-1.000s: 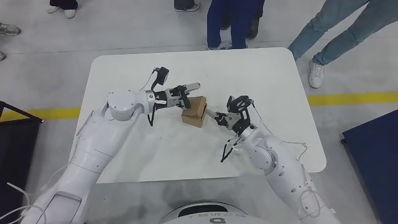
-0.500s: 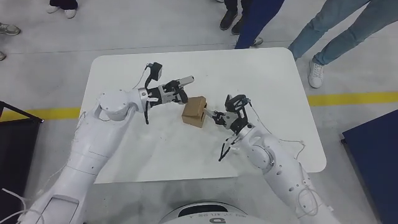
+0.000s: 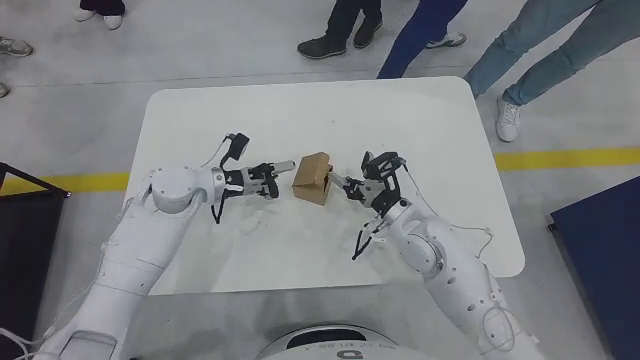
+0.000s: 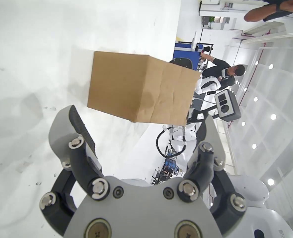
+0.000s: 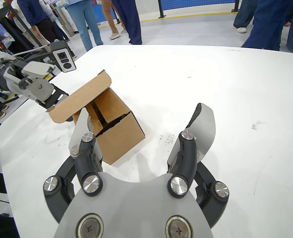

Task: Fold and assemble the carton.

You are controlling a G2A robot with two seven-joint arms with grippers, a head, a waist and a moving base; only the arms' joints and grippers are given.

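Note:
A small brown carton point(image 3: 312, 177) stands in the middle of the white table point(image 3: 430, 130). Its lid flap point(image 5: 82, 97) sticks up and out over the open side, where the inner flaps point(image 5: 111, 115) are folded in with a gap between them. My left gripper point(image 3: 285, 168) is open just to the left of the carton, facing its closed side point(image 4: 141, 87), with nothing between its fingers. My right gripper point(image 3: 345, 185) is open at the carton's right. One of its fingers point(image 5: 83, 125) is in front of the open side and the other is over bare table.
Several people stand on the floor beyond the table's far edge point(image 3: 380, 10). Bare table surface lies to the right point(image 5: 236, 87) and toward the front point(image 3: 300, 250). The left gripper point(image 5: 54, 97) sits behind the lid flap in the right wrist view.
My left gripper has moved from above the carton's far left corner down and back to its left side. The lid flap now stands up. The right arm has hardly moved.

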